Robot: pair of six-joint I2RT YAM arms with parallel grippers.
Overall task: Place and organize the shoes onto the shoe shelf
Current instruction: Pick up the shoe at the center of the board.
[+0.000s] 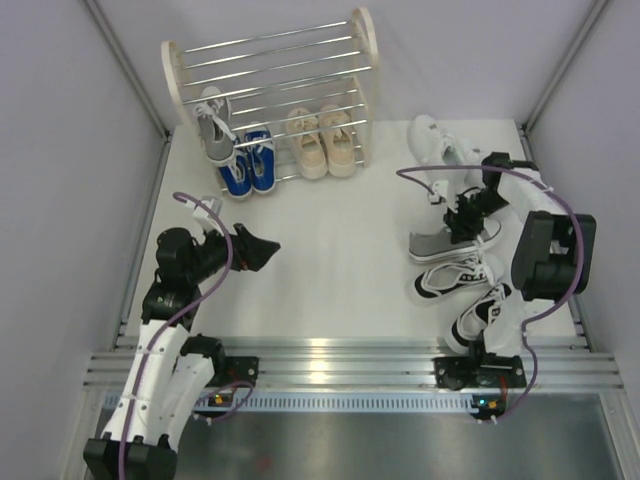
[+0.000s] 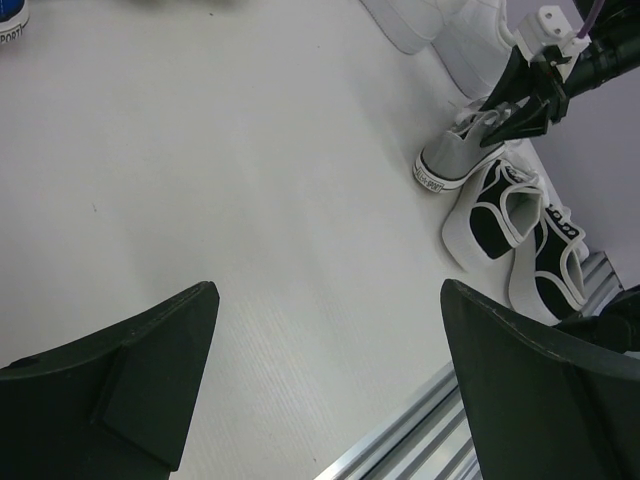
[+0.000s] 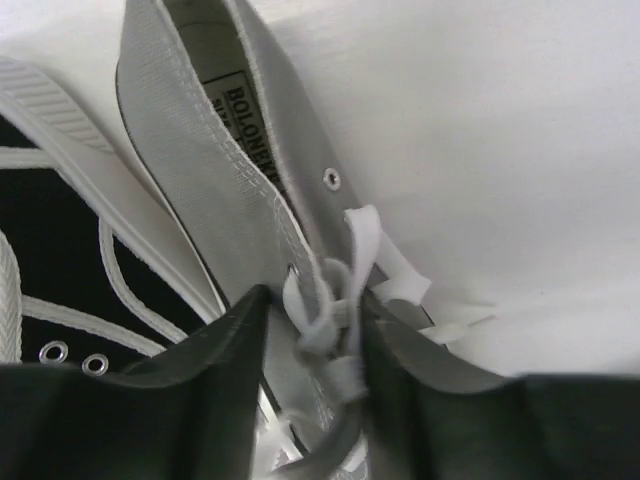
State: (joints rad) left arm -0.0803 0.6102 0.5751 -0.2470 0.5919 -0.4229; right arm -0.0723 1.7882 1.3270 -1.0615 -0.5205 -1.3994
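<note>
On the table at the right lies a grey shoe [image 1: 440, 243] [image 3: 200, 150] with white laces. My right gripper [image 1: 468, 222] [image 3: 318, 305] is closing on its laced upper, one finger on each side of the lace knot. Two black-and-white shoes [image 1: 455, 278] [image 2: 500, 215] lie just in front of it, and white shoes [image 1: 432, 140] behind it. The shoe shelf [image 1: 363, 60] stands at the back and holds another grey shoe [image 1: 215, 125], a blue pair [image 1: 248, 170] and a beige pair [image 1: 322, 140]. My left gripper [image 1: 265, 250] [image 2: 328, 300] hangs open over bare table at the left, holding nothing.
Grey walls close in on both sides of the table. An aluminium rail [image 1: 330, 360] runs along the near edge by the arm bases. The right arm's cable [image 1: 430, 170] loops over the white shoes.
</note>
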